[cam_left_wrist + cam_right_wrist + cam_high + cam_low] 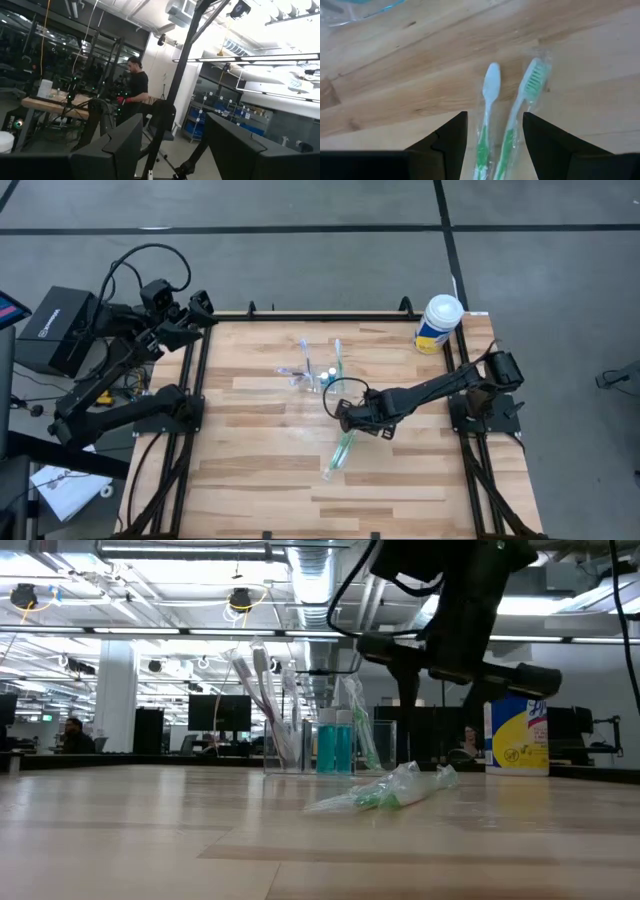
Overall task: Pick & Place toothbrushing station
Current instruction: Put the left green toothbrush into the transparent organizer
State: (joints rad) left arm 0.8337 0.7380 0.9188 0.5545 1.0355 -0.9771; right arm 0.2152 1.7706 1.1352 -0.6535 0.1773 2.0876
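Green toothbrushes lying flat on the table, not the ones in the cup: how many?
2. Both lie side by side in clear wrappers: one green toothbrush bristles-down, the other toothbrush bristles-up, directly beneath the open right gripper.

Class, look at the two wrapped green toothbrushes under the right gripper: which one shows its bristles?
In the right wrist view, the bristle-side toothbrush shows green bristles; the toothbrush beside it shows only its smooth white head back. Both lie on the table.

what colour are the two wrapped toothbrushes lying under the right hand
Green and white toothbrushes, in clear wrap; best seen in the right wrist view.
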